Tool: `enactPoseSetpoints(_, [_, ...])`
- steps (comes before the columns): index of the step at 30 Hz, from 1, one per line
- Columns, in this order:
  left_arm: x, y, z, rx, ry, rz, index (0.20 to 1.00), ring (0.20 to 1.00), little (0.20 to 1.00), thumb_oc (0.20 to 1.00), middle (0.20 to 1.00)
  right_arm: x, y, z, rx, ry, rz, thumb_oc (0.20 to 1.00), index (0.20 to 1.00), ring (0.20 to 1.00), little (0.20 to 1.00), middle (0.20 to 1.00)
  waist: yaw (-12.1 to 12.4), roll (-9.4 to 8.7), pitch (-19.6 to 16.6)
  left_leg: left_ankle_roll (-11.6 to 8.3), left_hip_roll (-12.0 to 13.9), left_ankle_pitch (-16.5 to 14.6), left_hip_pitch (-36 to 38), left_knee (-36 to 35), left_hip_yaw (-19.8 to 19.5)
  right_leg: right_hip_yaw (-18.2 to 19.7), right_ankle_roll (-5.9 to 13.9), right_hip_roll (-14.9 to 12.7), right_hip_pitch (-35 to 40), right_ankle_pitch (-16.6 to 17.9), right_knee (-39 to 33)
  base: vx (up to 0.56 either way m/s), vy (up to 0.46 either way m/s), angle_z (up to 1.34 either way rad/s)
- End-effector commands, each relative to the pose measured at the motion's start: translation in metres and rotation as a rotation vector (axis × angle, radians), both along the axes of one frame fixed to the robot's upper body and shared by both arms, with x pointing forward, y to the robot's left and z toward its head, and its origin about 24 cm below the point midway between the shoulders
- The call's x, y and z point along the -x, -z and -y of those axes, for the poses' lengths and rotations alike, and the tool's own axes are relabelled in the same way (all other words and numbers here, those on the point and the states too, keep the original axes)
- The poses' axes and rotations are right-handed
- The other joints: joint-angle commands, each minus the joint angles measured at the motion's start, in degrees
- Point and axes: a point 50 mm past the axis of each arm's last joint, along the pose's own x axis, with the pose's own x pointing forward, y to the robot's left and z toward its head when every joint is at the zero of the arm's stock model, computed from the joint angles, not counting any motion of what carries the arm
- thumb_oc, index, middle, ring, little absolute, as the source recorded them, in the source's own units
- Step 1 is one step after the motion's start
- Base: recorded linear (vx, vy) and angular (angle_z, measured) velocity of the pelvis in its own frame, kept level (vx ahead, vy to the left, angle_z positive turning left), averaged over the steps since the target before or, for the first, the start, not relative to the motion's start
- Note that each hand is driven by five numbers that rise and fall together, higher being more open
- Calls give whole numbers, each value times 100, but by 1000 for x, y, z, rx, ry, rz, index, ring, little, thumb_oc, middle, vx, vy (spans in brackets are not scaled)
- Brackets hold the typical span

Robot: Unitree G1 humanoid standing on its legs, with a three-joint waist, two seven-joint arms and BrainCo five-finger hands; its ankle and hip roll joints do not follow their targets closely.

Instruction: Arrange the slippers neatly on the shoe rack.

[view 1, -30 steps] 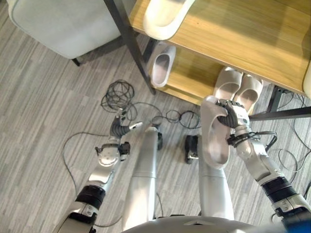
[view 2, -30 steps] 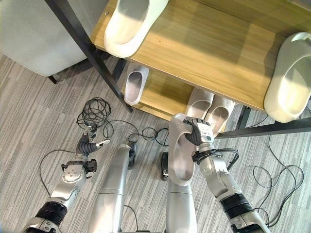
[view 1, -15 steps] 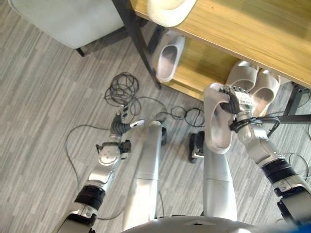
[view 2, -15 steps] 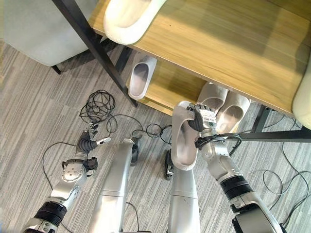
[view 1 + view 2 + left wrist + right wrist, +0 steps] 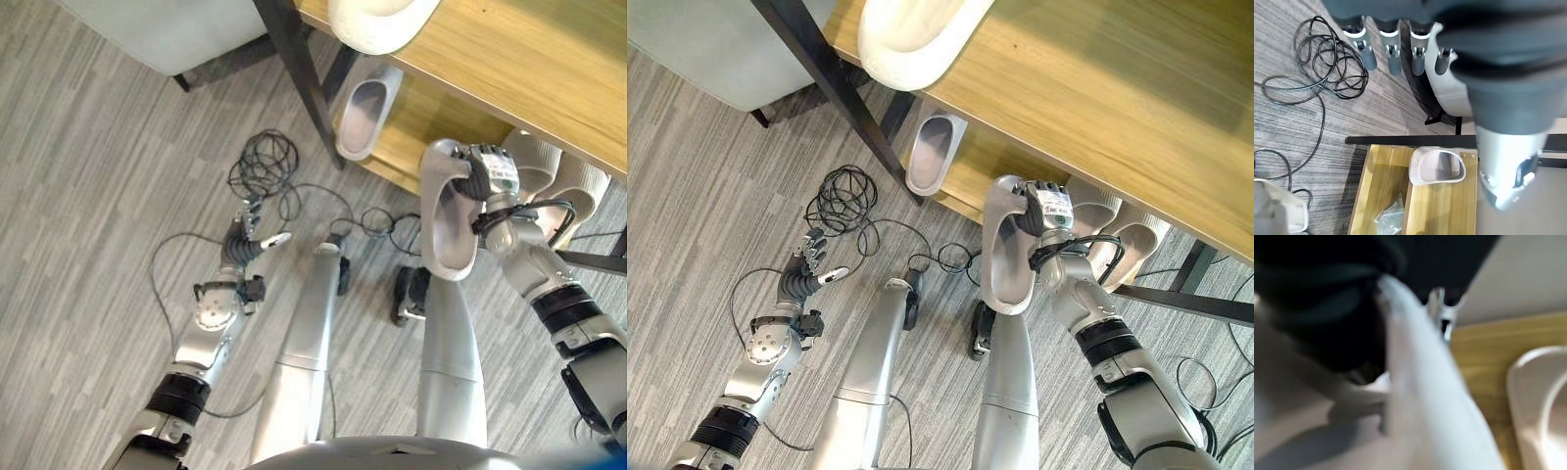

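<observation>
In front of the shoe rack [image 5: 1087, 117], a pale slipper [image 5: 1004, 257] is held off the floor by the right hand [image 5: 1043, 208], fingers [image 5: 478, 174] curled over its toe end, heel hanging down. The held slipper is seen just before the edge of the lower shelf [image 5: 416, 127], beside a pair of slippers [image 5: 558, 176] already set on that shelf, toes inward, touching each other. One more grey slipper [image 5: 367, 106] is placed alone further left on the lower shelf, near the black leg [image 5: 299, 69] of the rack. On the top shelf, a white slipper [image 5: 911, 34] is seen with its end overhanging the front edge. In the right wrist view the held slipper [image 5: 1425, 396] is pressed close against the hand's dark cover, with wood shelf and another slipper's rim [image 5: 1537, 401] past it.

The left hand [image 5: 243, 245] is kept low over the grey plank floor [image 5: 88, 206], well apart from the rack, fingers [image 5: 1392, 54] relaxed and spread, nothing held. A coil of black cable [image 5: 263, 166] lies on the floor just past it. In the left wrist view the lone slipper [image 5: 1437, 166] is shown on the lower shelf, with a crumpled clear wrapper [image 5: 1386, 220] near it. A pale grey chair [image 5: 167, 29] stands left of the rack
</observation>
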Motion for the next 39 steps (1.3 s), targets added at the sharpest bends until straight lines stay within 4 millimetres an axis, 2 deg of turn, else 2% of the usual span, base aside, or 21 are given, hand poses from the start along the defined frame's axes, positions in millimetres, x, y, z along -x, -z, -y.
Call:
enactPoseSetpoints(1, [3,-19,-3,16,24,104,1000,1000,1000,1000,1000,-6,-34,13,44,54,122,200,200,200,200,200,125,1,10,76,140,-410,50,-370,-203,314,-11,-102,-32,-16,-529,13,9,7])
enactPoseSetpoints(3, [5,-22,-3,24,43,114,1000,1000,1000,1000,1000,-10,-47,19,53,79,149,200,200,200,200,200,177,-14,-4,62,116,-371,-53,-422,-203,311,2,-146,-137,19,-530,17,24,6])
enactPoseSetpoints(11, [6,-27,-6,15,61,130,1000,1000,1000,1000,1000,-16,-69,23,74,94,191,200,200,200,200,200,285,-56,-46,35,84,-306,-197,-499,-195,285,44,-200,-271,81,-583,18,10,6])
enactPoseSetpoints(17, [6,-35,-4,-8,100,166,1000,1000,1000,1000,1000,-24,-94,36,102,157,228,200,200,200,200,200,434,-56,-44,-33,-1,-74,-324,-842,-200,219,151,-313,-363,276,-920,-1,22,14])
enactPoseSetpoints(21, [8,-34,-5,-18,102,163,1000,1000,1000,1000,1000,-25,-94,41,87,181,226,200,200,200,200,200,480,-64,-64,-15,-53,-42,-375,-877,-188,216,159,-339,-438,286,-872,-1,5,2])
enactPoseSetpoints(26, [12,-29,-4,61,98,139,1000,1000,1000,1000,1000,-28,-100,49,77,228,222,200,200,200,200,200,547,-30,-106,-17,-102,6,-489,-865,-213,236,172,-390,-588,296,-775,0,3,3])
enactPoseSetpoints(27, [14,-28,-2,83,116,134,1000,1000,1000,1000,1000,-28,-100,59,58,276,212,200,200,200,200,200,578,0,-117,-13,-138,39,-538,-901,-212,233,169,-422,-643,297,-749,-1,-1,9])
enactPoseSetpoints(33, [16,-32,0,56,142,146,1000,1000,1000,1000,1000,-29,-108,69,10,352,237,200,200,200,200,200,635,47,-166,-19,-161,88,-624,-944,-220,265,150,-424,-756,283,-702,2,6,5])
enactPoseSetpoints(39, [18,-26,5,92,159,119,1000,1000,1000,1000,1000,-32,-102,68,19,368,218,200,200,200,200,200,682,97,-218,-34,-181,79,-677,-886,-202,274,140,-451,-800,262,-646,4,-5,1])
